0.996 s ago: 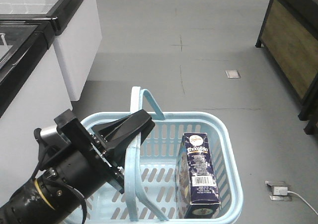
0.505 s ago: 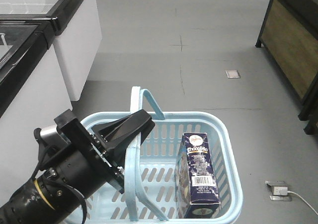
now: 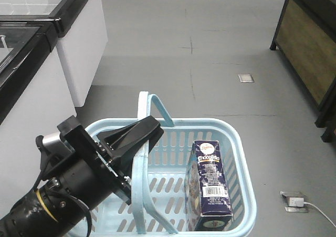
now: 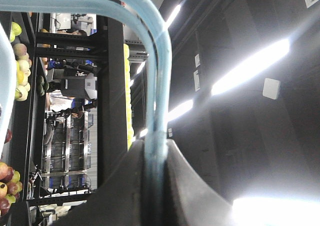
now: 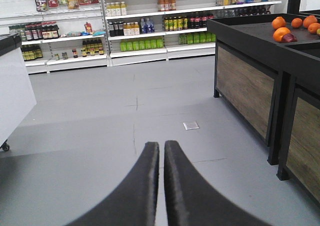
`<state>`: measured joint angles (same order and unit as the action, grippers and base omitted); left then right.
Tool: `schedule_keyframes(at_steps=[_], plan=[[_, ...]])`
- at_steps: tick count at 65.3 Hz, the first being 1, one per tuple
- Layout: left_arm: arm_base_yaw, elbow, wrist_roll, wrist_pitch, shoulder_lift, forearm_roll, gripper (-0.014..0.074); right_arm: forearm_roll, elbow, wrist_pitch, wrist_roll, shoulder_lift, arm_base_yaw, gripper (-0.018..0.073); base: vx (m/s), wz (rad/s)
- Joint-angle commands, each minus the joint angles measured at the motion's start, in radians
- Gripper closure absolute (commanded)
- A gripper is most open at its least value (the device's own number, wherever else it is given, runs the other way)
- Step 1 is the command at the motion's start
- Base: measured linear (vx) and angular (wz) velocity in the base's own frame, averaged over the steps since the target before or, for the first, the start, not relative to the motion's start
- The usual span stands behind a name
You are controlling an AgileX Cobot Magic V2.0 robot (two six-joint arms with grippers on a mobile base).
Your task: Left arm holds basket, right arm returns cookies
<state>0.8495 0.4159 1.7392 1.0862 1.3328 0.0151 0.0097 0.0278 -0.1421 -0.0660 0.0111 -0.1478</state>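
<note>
Even overhead shop light on the grey floor (image 3: 210,63), soft faint shadows, front view sharp, left wrist view dark with blown-out ceiling lights (image 4: 250,68), flare streaks, basket handle (image 4: 161,85) blurred close up

Oranges (image 5: 280,29) atop dark wooden stand (image 5: 246,83)

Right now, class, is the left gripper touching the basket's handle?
Touching. The left wrist view shows the light blue basket handle running straight into the left gripper, which pinches it with no gap on either side.
</note>
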Motion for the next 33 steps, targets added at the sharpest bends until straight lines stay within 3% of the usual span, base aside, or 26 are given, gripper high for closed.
schedule_keyframes(at_steps=[1, 33], plan=[[0.007, 0.028, 0.001, 0.174, -0.031, 0.012, 0.0599, -0.010, 0.018, 0.076, 0.009, 0.013, -0.001, 0.0565, 0.00, 0.00], [0.007, 0.028, 0.001, 0.174, -0.031, 0.012, 0.0599, -0.010, 0.018, 0.076, 0.009, 0.013, -0.001, 0.0565, 0.00, 0.00]])
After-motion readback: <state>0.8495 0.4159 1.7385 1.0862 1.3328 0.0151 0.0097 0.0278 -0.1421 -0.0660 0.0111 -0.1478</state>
